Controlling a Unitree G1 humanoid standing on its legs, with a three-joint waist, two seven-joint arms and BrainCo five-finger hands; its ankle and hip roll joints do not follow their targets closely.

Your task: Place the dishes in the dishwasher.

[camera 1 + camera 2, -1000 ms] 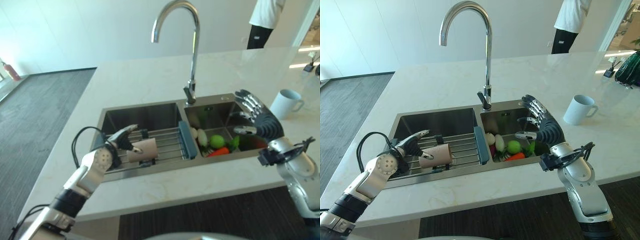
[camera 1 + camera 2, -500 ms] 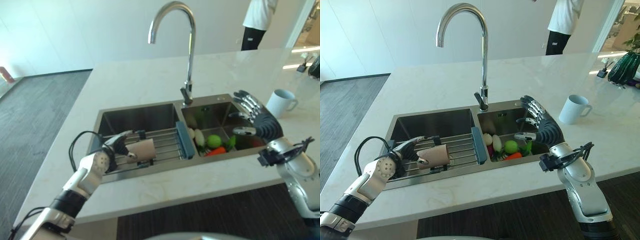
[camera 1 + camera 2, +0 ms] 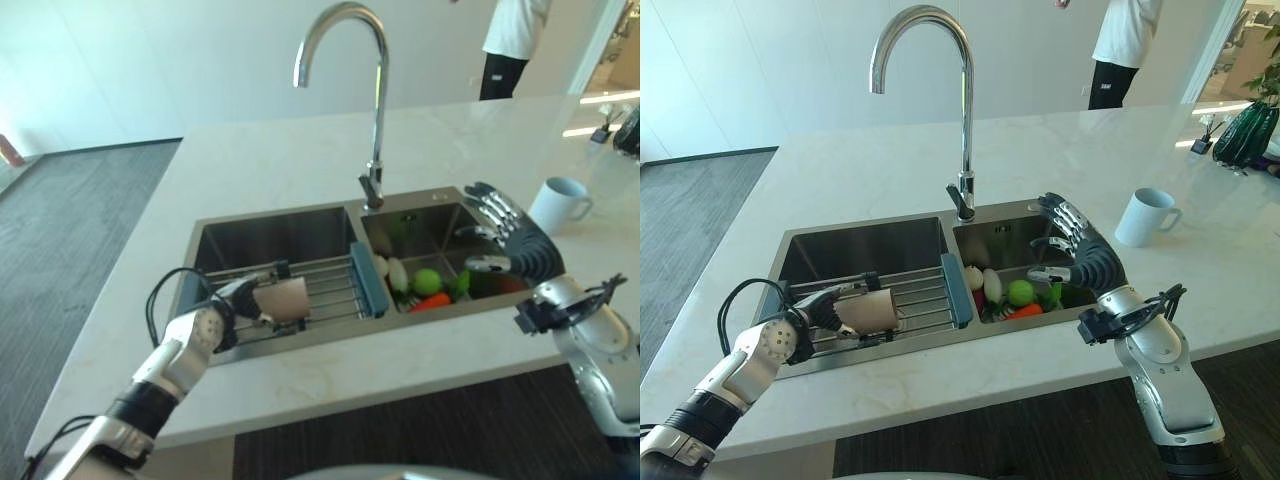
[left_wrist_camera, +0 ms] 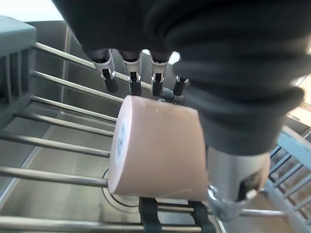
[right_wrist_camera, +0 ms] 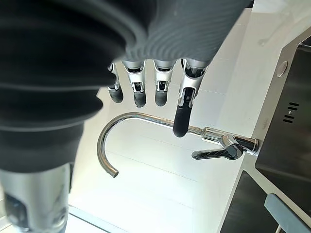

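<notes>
Pinkish-beige cup (image 4: 158,148) lies on its side on the metal rack (image 3: 925,297) across the left sink basin (image 3: 865,250). The left wrist view shows the left hand (image 4: 233,121) open close to it, fingers (image 4: 132,77) spread. Above the vegetables (image 3: 1020,295) in the right basin, the right hand (image 3: 1080,255) hangs, fingers relaxed, apart, holding nothing.

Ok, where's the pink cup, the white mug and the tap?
pink cup (image 4: 160,145), left wrist view, on its side wall.
white mug (image 3: 1140,216), right eye view, on its body.
tap (image 3: 966,110), right eye view, on its upright pipe.
</notes>
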